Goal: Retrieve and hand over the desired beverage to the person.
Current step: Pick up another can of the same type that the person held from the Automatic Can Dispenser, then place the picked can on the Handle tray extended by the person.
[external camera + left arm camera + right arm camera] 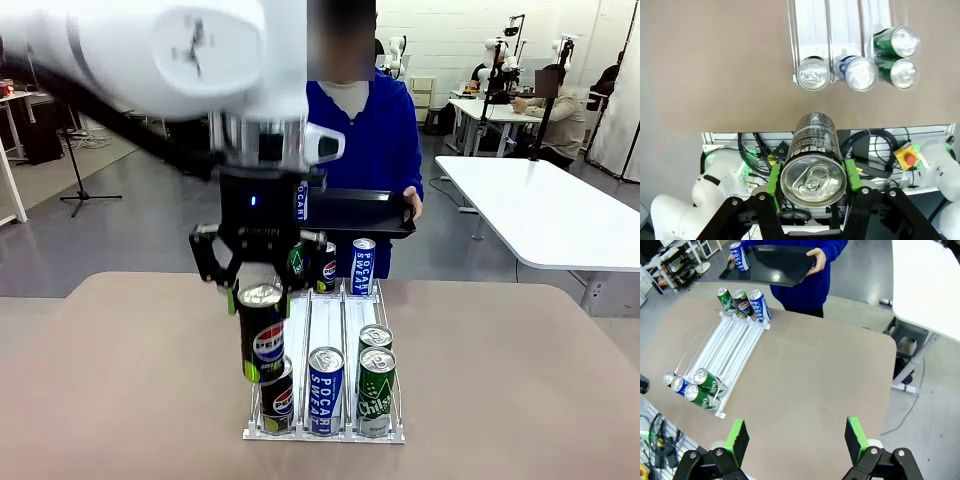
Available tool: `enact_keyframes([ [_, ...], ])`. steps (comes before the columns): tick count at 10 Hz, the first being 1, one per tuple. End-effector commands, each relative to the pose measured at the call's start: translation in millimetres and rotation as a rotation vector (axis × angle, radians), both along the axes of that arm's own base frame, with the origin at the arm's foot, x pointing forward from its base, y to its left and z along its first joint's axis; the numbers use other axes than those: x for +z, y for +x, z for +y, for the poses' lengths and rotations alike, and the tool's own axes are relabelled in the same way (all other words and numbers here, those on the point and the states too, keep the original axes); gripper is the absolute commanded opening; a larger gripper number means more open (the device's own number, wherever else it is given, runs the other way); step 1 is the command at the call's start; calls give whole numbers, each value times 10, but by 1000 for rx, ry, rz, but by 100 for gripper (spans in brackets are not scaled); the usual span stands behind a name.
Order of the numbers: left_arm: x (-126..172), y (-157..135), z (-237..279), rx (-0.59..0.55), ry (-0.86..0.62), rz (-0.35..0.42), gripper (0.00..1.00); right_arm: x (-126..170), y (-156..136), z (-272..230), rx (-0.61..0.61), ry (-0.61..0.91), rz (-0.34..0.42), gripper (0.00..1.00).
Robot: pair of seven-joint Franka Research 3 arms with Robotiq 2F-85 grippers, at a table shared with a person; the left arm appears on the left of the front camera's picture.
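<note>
Left gripper [262, 283] pinched a black Pepsi can [262, 335] between its green pads, can upright and lifted clear of the rack [325, 432], hanging just short of the rack's near-left end. Same grip seen from the left wrist: pads [773, 178] pressed against both sides of the can [813, 165], lid facing the camera. Just beyond the held can, another Pepsi [278, 398] sat in the left lane, then a Pocari Sweat [326, 388] beside it and two green Chilsung cans [376, 390] on the far side from the gripper. Three more cans [330, 265] stood at the far end of the rack, beyond the gripper. Person in the blue hoodie [365, 135] stood past the worktop [520, 380], straight behind the gripper, holding a black tray [355, 212] with one hand [412, 204] on its edge. Blue Pocari can on that tray [739, 256] in the right wrist view. Right gripper [796, 437] spread wide, nothing between its pads, hovering high over the bare worktop, well apart from the rack.
</note>
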State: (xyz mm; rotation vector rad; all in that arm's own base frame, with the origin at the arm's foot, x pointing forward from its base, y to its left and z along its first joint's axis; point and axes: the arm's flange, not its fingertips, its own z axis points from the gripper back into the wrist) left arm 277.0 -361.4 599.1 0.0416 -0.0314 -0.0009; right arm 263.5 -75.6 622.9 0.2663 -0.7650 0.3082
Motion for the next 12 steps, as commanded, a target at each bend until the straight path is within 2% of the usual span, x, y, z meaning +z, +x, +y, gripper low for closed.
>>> enact_keyframes([
  [1,251,199,-240,33,2,-55,0,-44,23,15,6,7,-15,100],
  [4,494,596,-377,-32,-28,-67,0,-44,23,15,6,7,-15,100],
  [6,531,750,-377,-50,-25,-56,0,-44,23,15,6,7,-15,100],
  [7,515,728,-319,-63,-19,-76,0,-44,23,15,6,7,-15,100],
  [8,407,731,-347,-21,-41,-52,0,-44,23,15,6,7,-15,100],
  [12,407,731,-347,-21,-41,-52,0,-44,23,15,6,7,-15,100],
])
